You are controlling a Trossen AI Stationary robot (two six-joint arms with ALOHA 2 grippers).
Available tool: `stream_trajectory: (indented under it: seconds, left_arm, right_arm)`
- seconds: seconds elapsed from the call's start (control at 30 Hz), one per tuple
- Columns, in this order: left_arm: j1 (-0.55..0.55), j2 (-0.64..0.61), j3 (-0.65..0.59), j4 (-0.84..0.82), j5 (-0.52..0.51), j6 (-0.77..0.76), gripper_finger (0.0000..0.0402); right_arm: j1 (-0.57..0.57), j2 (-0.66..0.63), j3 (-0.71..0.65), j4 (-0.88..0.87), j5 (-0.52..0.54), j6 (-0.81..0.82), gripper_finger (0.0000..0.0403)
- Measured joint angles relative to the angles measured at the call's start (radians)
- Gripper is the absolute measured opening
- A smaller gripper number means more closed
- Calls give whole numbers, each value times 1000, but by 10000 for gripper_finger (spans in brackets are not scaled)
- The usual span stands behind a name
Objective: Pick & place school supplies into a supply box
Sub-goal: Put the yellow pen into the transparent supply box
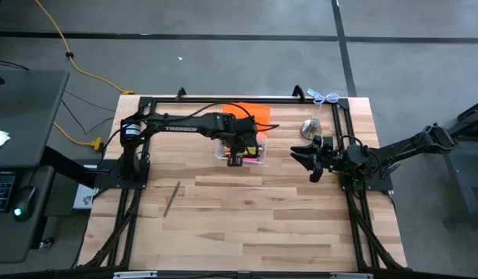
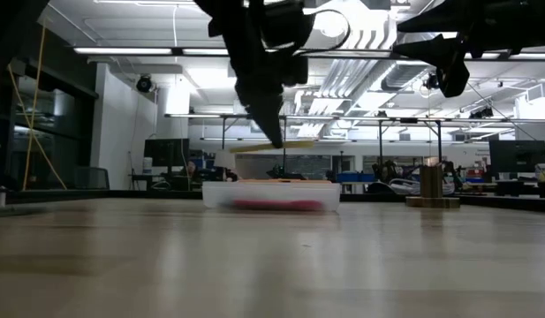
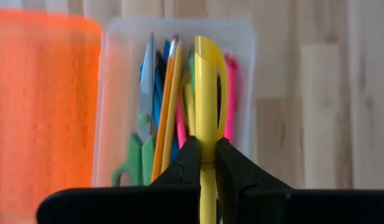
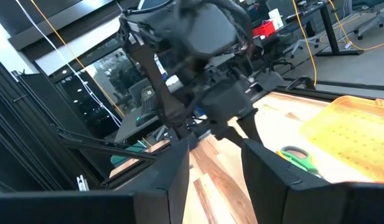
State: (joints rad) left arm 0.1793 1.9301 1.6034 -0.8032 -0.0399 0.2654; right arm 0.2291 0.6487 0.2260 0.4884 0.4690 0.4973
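Left gripper (image 3: 204, 163) clamped on yellow marker (image 3: 207, 93), held lengthwise above supply box (image 1: 240, 151) to drop in beside scissors (image 3: 139, 146). Right gripper (image 1: 312, 159) waits, fingers apart. Dark pencil (image 1: 171, 198) left on table (image 1: 285, 217).

My left gripper (image 2: 276, 137), upper centre, holds a yellow pen (image 2: 274, 146) above the box (image 2: 270, 195); right gripper (image 2: 449, 75) upper right.

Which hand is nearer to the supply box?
Left. The left hand hangs directly over the supply box, shut on a yellow marker. The right hand waits off to the box's right, beside the metal bell.
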Motion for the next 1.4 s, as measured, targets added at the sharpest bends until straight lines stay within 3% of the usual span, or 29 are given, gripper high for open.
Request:
stream_trajectory:
  seconds: [0.4,1.0,1.4]
  left_arm:
    - [45,0,-16,61,45,65,49]
    - [76,150,-16,64,85,104,53]
    - [77,153,-16,103,85,108,53]
  right_arm:
    - [0,0,0,-6,66,0,124]
    - [0,0,0,-8,67,0,124]
    - [0,0,0,-7,67,0,124]
